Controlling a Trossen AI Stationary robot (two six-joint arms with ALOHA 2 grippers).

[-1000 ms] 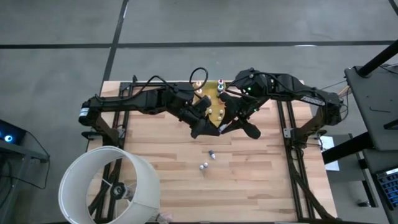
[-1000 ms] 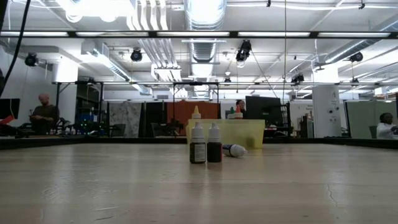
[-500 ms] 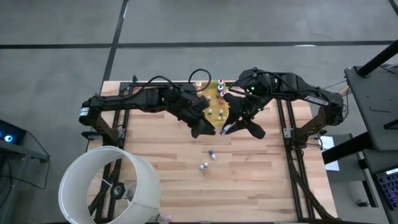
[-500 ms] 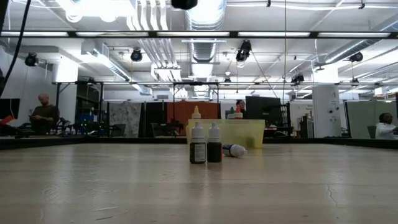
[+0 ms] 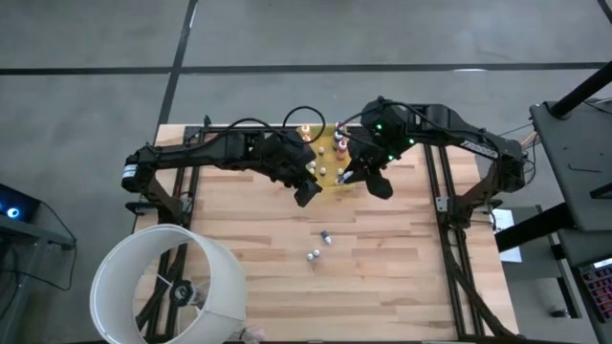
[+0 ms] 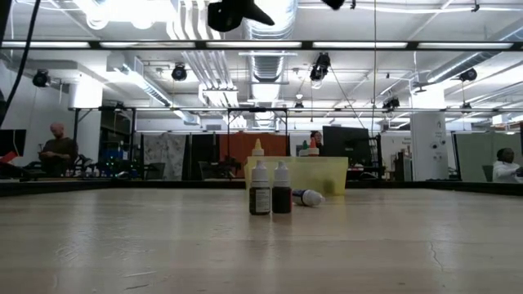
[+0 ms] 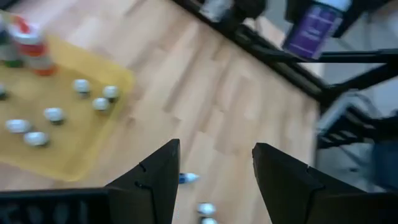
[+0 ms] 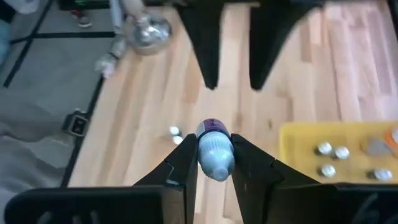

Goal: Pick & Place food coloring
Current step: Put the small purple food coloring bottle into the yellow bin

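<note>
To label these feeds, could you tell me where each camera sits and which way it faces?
High: overhead, facing straight down; both arms, yellow tray.
Low: table height, facing across; standing bottles, arm parts at top.
Left wrist: past open left end effector, down at table.
Right wrist: past right end effector gripping a bottle.
Shared: tray in all four.

Two dark, near-black jointed arms on black tube frames at either edge of the surface. Thin black cable loops over the left arm's forearm; small green lights glow on the right arm's wrist housing. Left pincer (image 7: 214, 177): two flat, matte black tapered fingers. Right pincer (image 8: 214, 163): same black angular fingers.
</note>
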